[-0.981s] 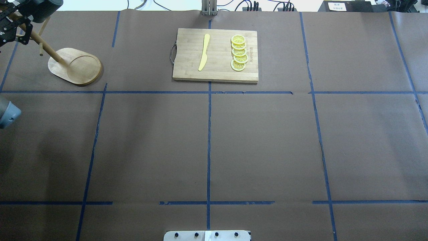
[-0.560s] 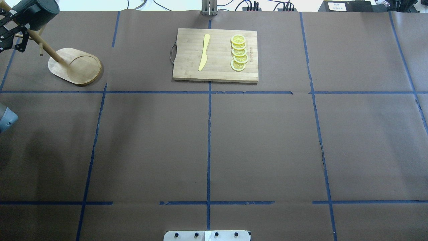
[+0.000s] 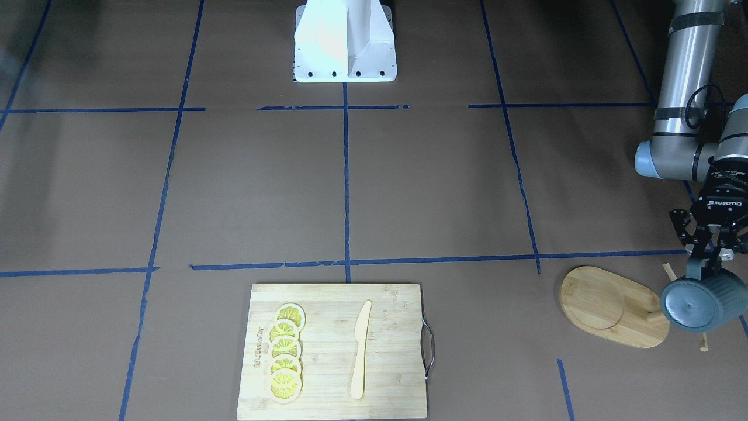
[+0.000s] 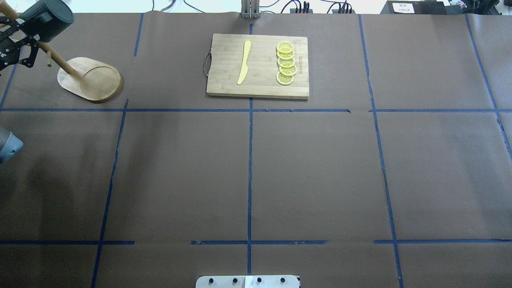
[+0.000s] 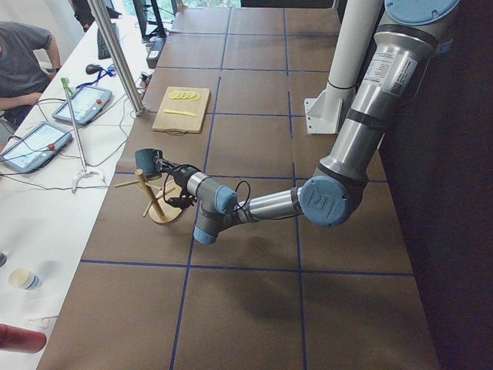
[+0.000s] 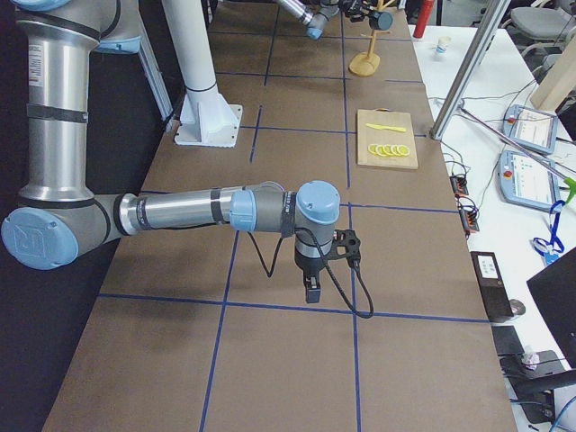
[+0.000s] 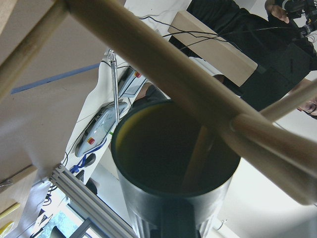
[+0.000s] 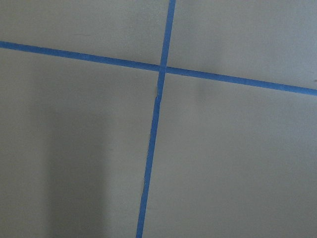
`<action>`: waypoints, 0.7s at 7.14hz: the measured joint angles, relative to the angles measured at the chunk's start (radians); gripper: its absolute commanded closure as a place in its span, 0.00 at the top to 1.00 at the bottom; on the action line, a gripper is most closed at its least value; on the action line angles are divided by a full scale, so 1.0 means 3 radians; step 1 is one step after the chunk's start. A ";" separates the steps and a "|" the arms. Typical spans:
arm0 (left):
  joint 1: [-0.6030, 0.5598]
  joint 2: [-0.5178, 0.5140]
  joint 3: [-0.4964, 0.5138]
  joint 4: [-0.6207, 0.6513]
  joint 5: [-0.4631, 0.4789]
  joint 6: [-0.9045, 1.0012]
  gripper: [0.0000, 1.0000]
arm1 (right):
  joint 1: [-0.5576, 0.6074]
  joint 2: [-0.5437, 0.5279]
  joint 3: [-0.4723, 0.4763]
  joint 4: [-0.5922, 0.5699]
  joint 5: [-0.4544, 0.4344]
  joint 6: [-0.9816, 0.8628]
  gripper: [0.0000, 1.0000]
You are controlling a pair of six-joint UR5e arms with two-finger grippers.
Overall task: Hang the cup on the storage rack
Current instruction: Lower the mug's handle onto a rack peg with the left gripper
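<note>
One cup [image 4: 49,20], tipped on its side, is held clamped in the left end effector [image 3: 703,268] above the storage rack [image 4: 90,78], with a peg seen inside its mouth. Right end effector [image 6: 310,290] is poised over the bench [image 4: 320,180]; it is wide open.

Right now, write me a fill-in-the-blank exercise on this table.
The gripper holding the cup belongs to the robot's ____ arm. The cutting board carries ____ lemon slices. The knife beside them is ____ in colour.
Missing words: left, five, yellow.
</note>
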 measured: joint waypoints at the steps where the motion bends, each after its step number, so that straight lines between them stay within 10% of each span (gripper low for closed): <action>1: 0.0014 0.0002 0.0002 -0.0005 0.0003 0.0003 0.26 | 0.0000 -0.0001 -0.0001 0.0000 0.0000 0.0000 1.00; 2: 0.0026 0.0003 0.0002 -0.0008 0.0007 0.0005 0.99 | -0.0002 0.0000 -0.0003 0.0000 -0.0001 0.0000 1.00; 5: 0.0033 0.0007 -0.0005 -0.0011 0.0011 0.0007 1.00 | -0.0009 0.0001 -0.0001 0.0000 -0.0001 0.0000 1.00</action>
